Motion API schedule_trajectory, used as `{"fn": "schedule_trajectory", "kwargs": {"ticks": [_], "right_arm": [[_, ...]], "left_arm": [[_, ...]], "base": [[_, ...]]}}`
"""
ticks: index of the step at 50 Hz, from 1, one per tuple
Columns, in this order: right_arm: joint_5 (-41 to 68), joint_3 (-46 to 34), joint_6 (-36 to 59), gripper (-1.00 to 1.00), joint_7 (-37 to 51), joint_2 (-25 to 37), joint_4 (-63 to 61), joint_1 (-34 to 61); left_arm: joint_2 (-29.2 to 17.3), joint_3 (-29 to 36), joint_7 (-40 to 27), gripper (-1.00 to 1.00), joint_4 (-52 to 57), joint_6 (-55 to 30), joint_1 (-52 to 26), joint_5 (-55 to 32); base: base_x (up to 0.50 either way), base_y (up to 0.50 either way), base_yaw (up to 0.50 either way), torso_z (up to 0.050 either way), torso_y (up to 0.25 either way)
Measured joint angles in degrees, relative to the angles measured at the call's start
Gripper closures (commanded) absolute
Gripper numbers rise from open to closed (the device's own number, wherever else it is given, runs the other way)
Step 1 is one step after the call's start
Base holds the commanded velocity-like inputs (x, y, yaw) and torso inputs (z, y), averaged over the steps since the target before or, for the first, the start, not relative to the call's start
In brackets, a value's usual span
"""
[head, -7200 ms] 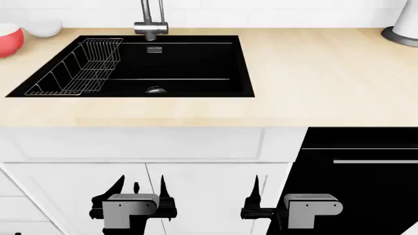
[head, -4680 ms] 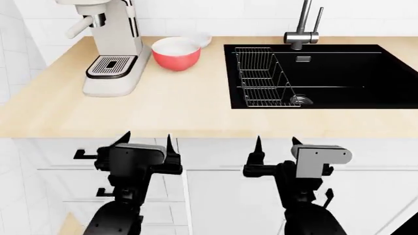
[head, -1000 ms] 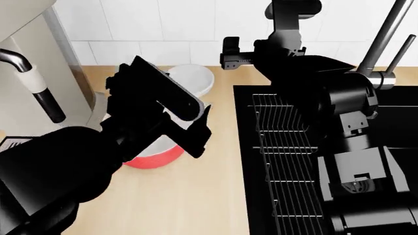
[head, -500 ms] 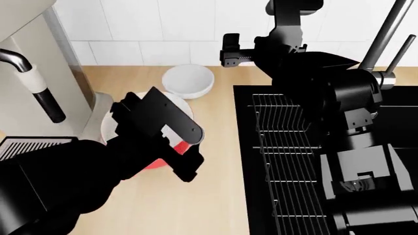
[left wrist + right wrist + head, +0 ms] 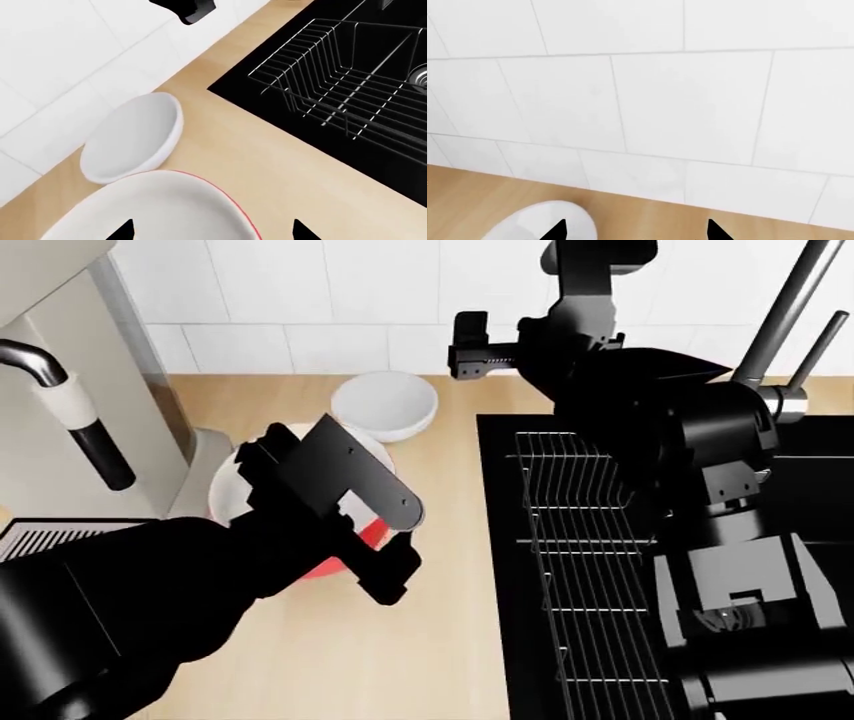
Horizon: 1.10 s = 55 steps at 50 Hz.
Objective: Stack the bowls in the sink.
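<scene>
Bowls first: where?
— Both on the wooden counter, outside the sink. Red bowl nearest the coffee machine, white bowl just behind it by the wall tiles; touching or a sliver apart, hard to say.

Step in hand?
— Looks like going for the first pick, on the red bowl. Nothing lifted yet.

Left gripper?
— Spread wide, holding nothing. Straddles the red bowl's rim on the sink side: one fingertip over the white inside, the other out over bare counter.

Right gripper?
— Spread too, empty. Hangs up near the tiles, above the white bowl, not touching.

Next move?
— Probably lower the left gripper until the rim sits between the fingers, then pinch. After that, lift clear and carry across past the wire rack into the basin. Thin smooth rim, so likely to slip under a shallow bite.
</scene>
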Motion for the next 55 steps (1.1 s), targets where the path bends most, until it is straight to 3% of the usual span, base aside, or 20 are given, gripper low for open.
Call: {"fn": "schedule_trajectory", "kwargs": {"ticks": [30, 42, 55], "right_arm": [[1.1, -0.2, -0.2, -1.00, 0.9, 0.6, -0.2, -0.2], [1.3, -0.2, -0.3, -1.00, 1.4, 0.7, 0.0, 0.2], [0.9, -0.6, -1.6, -1.00, 1.3, 0.0, 3.1, 1.4]], "left_arm": [[-2.7, 9.3, 3.7, 1.00, 2.7, 5.1, 0.4, 3.7], [-4.0, 8.4, 1.5, 1.00, 5.4, 5.0, 2.0, 2.6], [-3.6, 3.5, -4.8, 1.00, 16.0, 0.1, 4.4, -2.9]], "base": [[0.00, 0.00, 0.00, 0.000, -0.006], [0.00, 0.00, 0.00, 0.000, -0.001], [0.00, 0.00, 0.00, 0.000, 0.000]]}}
